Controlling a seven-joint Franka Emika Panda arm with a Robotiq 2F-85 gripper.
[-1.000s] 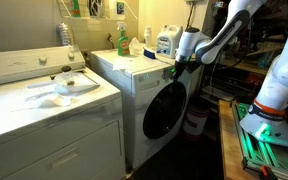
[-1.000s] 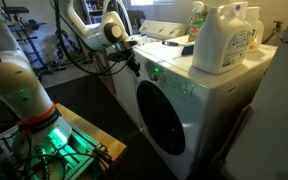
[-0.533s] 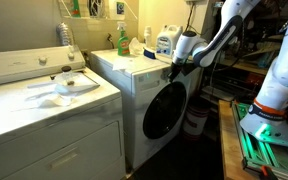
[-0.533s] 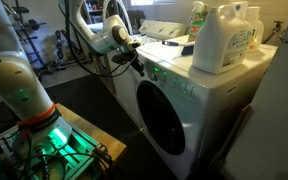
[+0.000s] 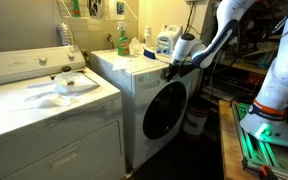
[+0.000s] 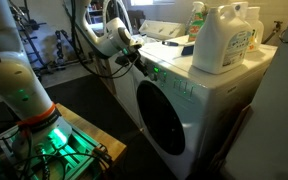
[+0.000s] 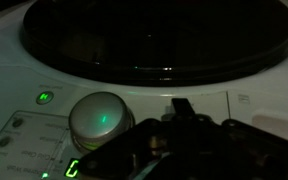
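Note:
A white front-load washing machine has a dark round door and a control panel along its top front. My gripper is right at that panel. In the wrist view its dark fingertips sit together against the white panel, just right of a round silver dial with a green light. The jaws look shut and hold nothing. Small green indicator lights glow left of the dial.
A large white detergent jug and a green bottle stand on the washer top. A white top-load machine with a white dish stands beside it. The robot base is on a wooden table.
The gripper has moved a little closer along the washer's control panel; nothing else has moved.

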